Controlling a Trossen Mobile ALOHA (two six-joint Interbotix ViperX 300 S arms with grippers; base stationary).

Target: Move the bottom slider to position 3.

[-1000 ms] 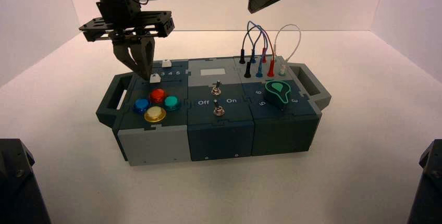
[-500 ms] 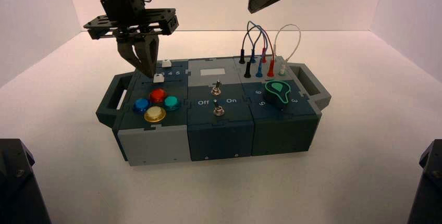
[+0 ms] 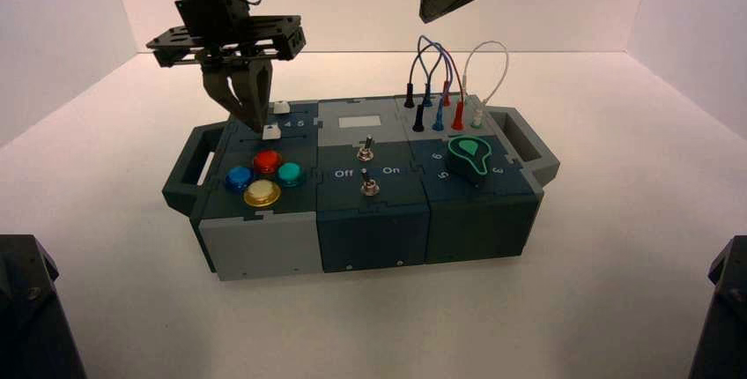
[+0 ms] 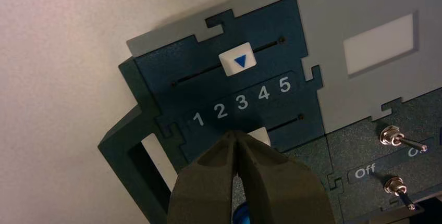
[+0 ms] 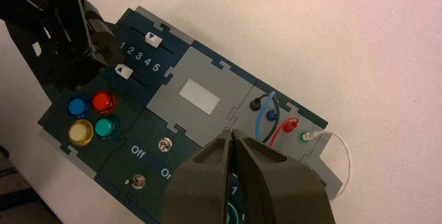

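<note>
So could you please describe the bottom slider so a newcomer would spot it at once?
On the box, find the digit row on the left, away from the right gripper. The bottom slider is the white knob between those digits and the red button, with the left gripper beside it. Its twin lies beyond the digits, farther from the buttons.

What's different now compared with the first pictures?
The left gripper and the bottom slider have both moved a little to the right along its slot, the gripper beside the slider. Nothing was visibly grasped or released. The top slider, buttons, switches, knob, wires and the parked right gripper, above the box's far side, stayed put.
</note>
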